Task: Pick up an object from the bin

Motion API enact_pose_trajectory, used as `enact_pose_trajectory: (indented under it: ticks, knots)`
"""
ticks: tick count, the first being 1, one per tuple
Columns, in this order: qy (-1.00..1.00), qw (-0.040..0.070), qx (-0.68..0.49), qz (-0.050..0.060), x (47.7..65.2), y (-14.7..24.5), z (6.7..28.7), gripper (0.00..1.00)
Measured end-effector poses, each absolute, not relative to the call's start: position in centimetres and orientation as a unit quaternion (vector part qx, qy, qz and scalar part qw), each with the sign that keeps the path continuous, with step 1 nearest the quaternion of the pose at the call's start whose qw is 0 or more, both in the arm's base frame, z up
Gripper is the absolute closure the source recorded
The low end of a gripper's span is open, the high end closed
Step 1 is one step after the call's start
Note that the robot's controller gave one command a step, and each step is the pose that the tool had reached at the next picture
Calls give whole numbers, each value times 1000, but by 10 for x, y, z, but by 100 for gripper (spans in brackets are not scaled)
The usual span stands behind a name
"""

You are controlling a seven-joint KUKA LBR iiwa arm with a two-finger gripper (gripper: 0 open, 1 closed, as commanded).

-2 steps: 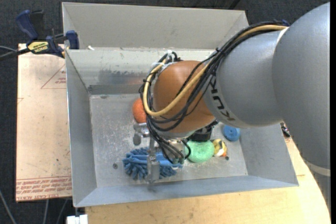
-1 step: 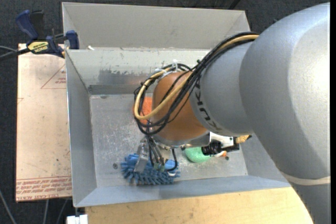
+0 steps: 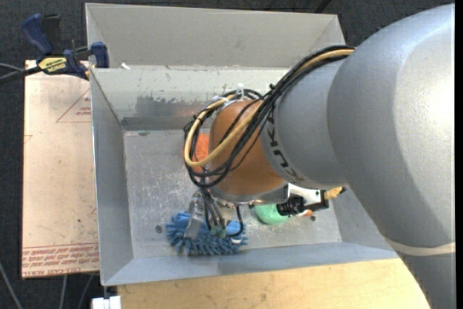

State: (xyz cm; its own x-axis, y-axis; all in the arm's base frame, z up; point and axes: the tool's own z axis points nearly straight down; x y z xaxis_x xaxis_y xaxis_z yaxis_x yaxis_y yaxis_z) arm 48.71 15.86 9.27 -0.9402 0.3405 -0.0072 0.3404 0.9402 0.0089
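My gripper [image 3: 201, 219] reaches down near the bin's front wall, left of the middle, under the orange wrist cover. Its tip is right at the top of a blue bristly brush-like thing [image 3: 206, 242] that lies along the front wall, and the two look to be in contact. A small blue round piece [image 3: 234, 229] sits at the brush's right end. A green rounded thing [image 3: 269, 214] lies just right of the gripper, partly under the arm.
A white, black and orange thing [image 3: 309, 202] lies right of the green one. A bit of orange [image 3: 202, 147] shows left of the wrist cover. The arm and its cables hide the middle and right of the bin floor.
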Motion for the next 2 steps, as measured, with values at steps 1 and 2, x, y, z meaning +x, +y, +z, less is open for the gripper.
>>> enact_pose_trajectory:
  ticks: [1, 2]
  knots:
    - [988, 6, 153, 5, 519, 189, 230, 100]
    - [988, 5, 153, 4, 518, 188, 228, 100]
